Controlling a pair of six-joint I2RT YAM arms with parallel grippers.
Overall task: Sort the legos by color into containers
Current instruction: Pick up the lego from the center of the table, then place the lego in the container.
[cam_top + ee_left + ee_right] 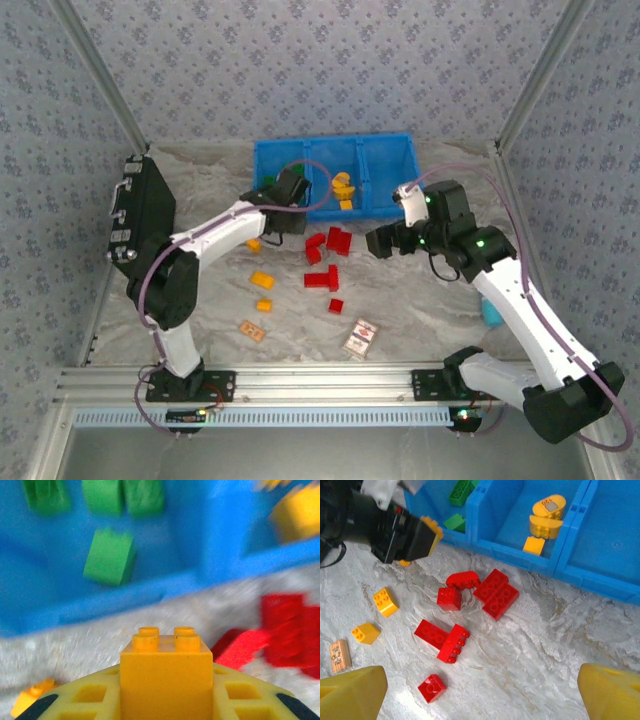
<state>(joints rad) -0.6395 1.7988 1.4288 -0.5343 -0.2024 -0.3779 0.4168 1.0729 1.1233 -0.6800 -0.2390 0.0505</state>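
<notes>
The top external view looks down from above the near edge over the whole tabletop (420, 300). The left wrist view sits low and close, facing the blue bin (50, 615) past an orange brick (166, 680). The right wrist view looks down from higher, sharing that bin and the red bricks (495, 592).

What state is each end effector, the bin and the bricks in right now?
Left end effector: shut on an orange brick.
Right end effector: open, empty.
Blue bin: green bricks in left compartment, orange in middle, right empty.
Red bricks: loose on table, unsorted.
Other orange bricks: loose on table.
</notes>
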